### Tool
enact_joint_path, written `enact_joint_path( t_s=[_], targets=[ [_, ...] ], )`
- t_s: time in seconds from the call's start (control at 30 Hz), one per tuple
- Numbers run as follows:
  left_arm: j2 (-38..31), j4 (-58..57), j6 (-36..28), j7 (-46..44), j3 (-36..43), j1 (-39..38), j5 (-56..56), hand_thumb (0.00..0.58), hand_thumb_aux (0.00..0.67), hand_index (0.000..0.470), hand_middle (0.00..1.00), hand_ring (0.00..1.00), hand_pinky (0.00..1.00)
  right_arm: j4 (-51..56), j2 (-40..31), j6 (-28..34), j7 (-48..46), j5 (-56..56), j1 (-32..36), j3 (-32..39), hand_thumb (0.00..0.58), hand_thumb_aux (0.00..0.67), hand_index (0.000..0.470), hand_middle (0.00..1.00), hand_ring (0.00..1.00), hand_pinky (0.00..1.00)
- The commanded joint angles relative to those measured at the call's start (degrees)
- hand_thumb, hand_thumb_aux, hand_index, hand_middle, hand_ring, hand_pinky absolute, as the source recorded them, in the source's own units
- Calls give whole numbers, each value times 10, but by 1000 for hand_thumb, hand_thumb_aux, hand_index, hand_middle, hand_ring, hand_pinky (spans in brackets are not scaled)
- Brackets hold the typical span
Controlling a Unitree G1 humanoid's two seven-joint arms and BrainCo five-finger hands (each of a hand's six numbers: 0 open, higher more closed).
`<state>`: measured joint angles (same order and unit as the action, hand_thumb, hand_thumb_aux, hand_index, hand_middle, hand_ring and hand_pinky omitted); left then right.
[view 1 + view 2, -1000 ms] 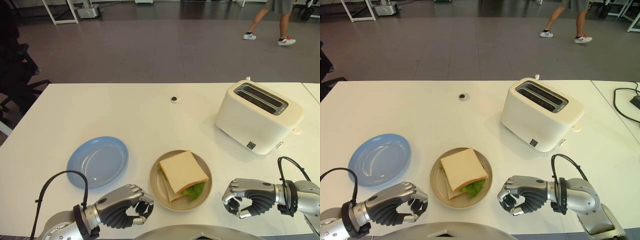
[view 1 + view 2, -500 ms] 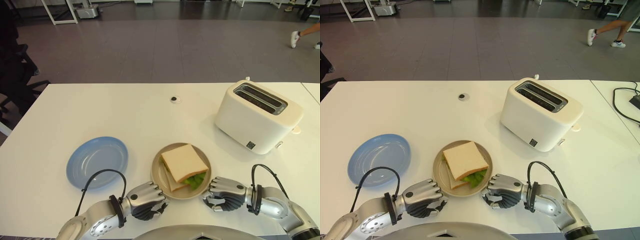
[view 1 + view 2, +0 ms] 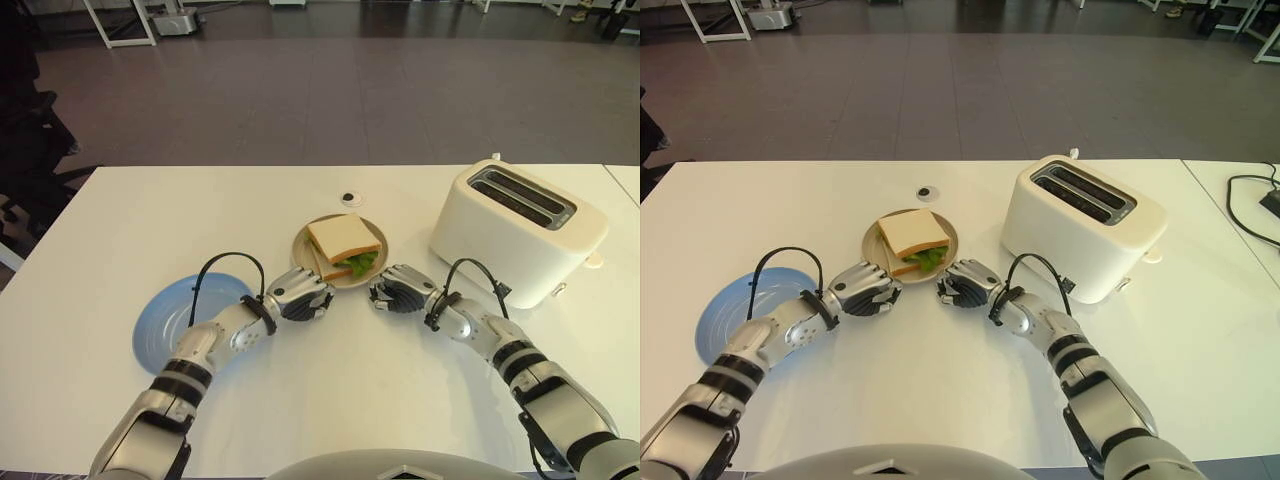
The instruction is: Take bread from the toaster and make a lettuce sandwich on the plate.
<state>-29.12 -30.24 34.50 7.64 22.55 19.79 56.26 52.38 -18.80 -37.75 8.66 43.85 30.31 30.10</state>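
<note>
Counting 1 sandwich (image 3: 343,238), 1 toaster (image 3: 515,235), tan plate (image 3: 300,249), blue plate (image 3: 155,320) (2 tot.).

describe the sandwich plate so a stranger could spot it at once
Find the white toaster on the right of the white table. Just left of it, near the table's middle, sits a small round tan plate. Unlike the bare blue plate at the near left, it holds a bread and lettuce sandwich.

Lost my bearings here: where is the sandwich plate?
Centre of both views: the sandwich plate sits just beyond the left hand and right hand, left of the toaster.
</note>
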Motion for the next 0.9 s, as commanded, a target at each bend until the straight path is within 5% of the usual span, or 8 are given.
enact_joint_path(
  t_s=[0.03, 0.2, 0.27, 0.37, 0.4, 0.43, 0.5, 0.9],
  targets=[
    [7, -86, -2, 33, 49, 35, 26, 580, 670, 470, 1000, 1000, 1000, 99, -2, 40, 4, 44, -10, 48, 556, 533, 374, 851, 851, 851],
    [-35, 23, 4, 35, 46, -13, -5, 580, 670, 470, 1000, 1000, 1000, 49, -38, -5, 34, 1, -31, 33, 476, 386, 271, 659, 659, 659],
    [-63, 152, -3, 8, 12, -79, -45, 558, 539, 378, 1000, 1000, 1000, -29, -75, -25, 30, -28, -66, 9, 425, 323, 227, 486, 486, 486],
    [-95, 376, -30, -39, -68, -208, -134, 438, 339, 238, 878, 878, 878, -207, -141, -70, -10, -117, -158, -45, 190, 121, 85, 0, 0, 0],
    [-96, 442, -38, -51, -93, -256, -177, 227, 147, 103, 733, 733, 733, -267, -158, -87, -43, -193, -195, -56, 0, 0, 0, 0, 0, 0],
    [-89, 493, -43, -59, -105, -300, -234, 53, 32, 22, 502, 502, 502, -321, -172, -100, -77, -280, -229, -58, 0, 0, 0, 0, 0, 0],
    [-56, 534, -41, -59, -97, -362, -379, 0, 0, 0, 0, 0, 0, -402, -181, -104, -149, -464, -281, -44, 0, 0, 0, 0, 0, 0],
    [62, 279, 77, -151, -73, -317, -571, 0, 0, 0, 0, 0, 0, -374, -69, -25, -311, -651, -305, -142, 0, 0, 0, 0, 0, 0]
  ],
)
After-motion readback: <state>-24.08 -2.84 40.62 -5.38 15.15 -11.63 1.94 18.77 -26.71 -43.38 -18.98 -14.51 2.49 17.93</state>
